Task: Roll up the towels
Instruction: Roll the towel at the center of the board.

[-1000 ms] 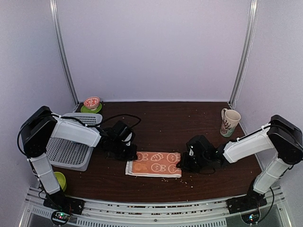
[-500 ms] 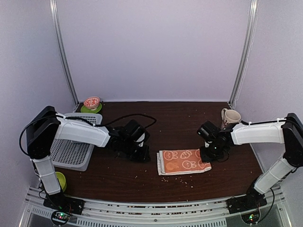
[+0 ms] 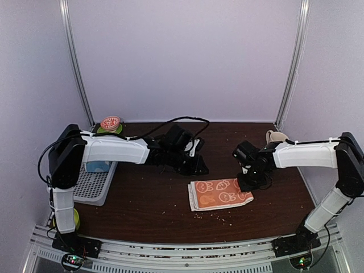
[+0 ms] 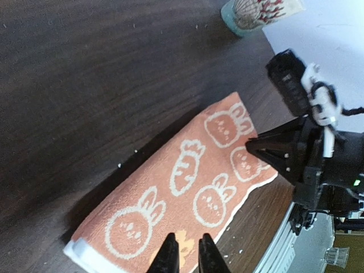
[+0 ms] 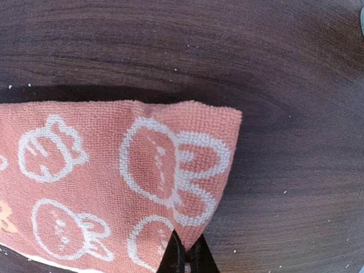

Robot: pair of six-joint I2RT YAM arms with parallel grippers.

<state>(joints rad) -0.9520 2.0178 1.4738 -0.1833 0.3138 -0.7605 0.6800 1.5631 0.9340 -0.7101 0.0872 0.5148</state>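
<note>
Right pincer (image 5: 183, 250) clenched on rabbit towel (image 3: 219, 194) right edge, towel flat on bench (image 3: 136, 199). Left pincer (image 3: 199, 168) barely ajar, empty, apart from towel.

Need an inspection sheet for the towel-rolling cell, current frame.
Surface: dark wood table, scattered crumbs.
Job's things: rabbit towel folded flat, not rolled; light blue thing in the tray, cannot tell what it is.
Clutter: white perforated tray at left; patterned bowl at far left; mug partly hidden behind right arm.
Grippers: right pincer shut on rabbit towel's corner; left pincer slightly open, empty, off the towel.
Cables: black cable arching above left arm.
Surroundings: white walls, metal posts.
</note>
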